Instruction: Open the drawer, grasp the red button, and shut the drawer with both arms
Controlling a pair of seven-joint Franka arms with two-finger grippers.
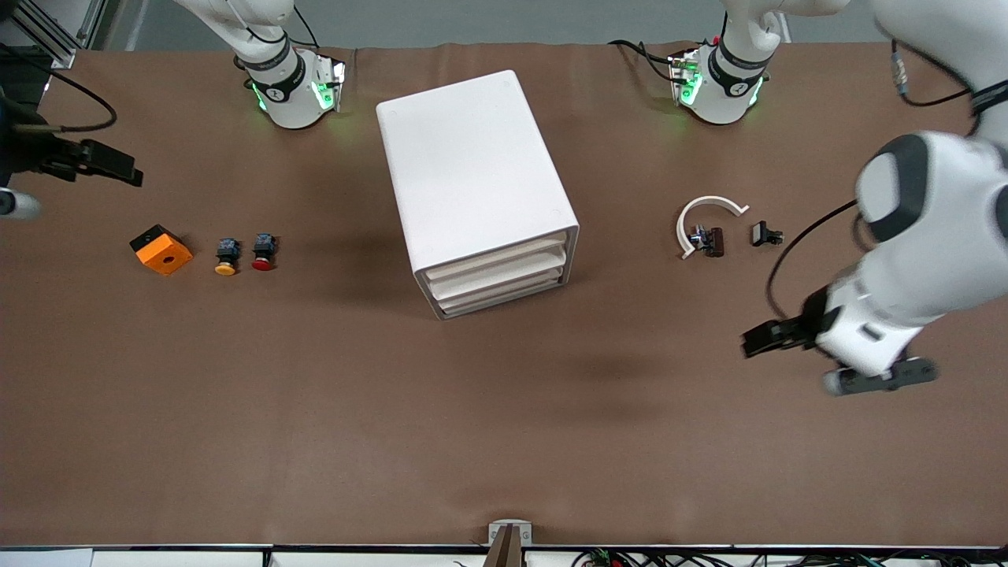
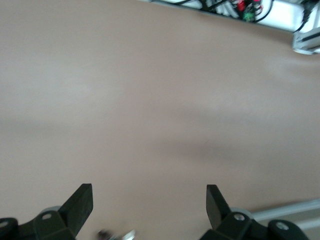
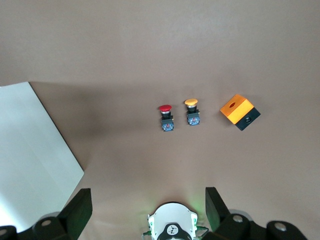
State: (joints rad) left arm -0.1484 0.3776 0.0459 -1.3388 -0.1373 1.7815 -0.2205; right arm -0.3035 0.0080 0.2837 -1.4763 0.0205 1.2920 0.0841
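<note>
The white cabinet (image 1: 472, 165) stands mid-table, and its three drawers (image 1: 500, 272) all sit shut, fronts facing the front camera. The red-capped button (image 1: 264, 252) lies on the table toward the right arm's end, also seen as the button (image 3: 165, 116) in the right wrist view. My right gripper (image 1: 118, 167) hangs open and empty over the table edge at that end, its fingers (image 3: 80, 210) wide apart. My left gripper (image 1: 760, 340) hovers open over bare table at the left arm's end, with nothing between its fingers (image 2: 82, 205).
A yellow-capped button (image 1: 227, 257) and an orange square block (image 1: 161, 250) lie beside the red one. Toward the left arm's end lie a white curved piece (image 1: 709, 209) and two small dark parts (image 1: 713, 240) (image 1: 765, 234). The arm bases (image 1: 295, 90) stand farthest from the front camera.
</note>
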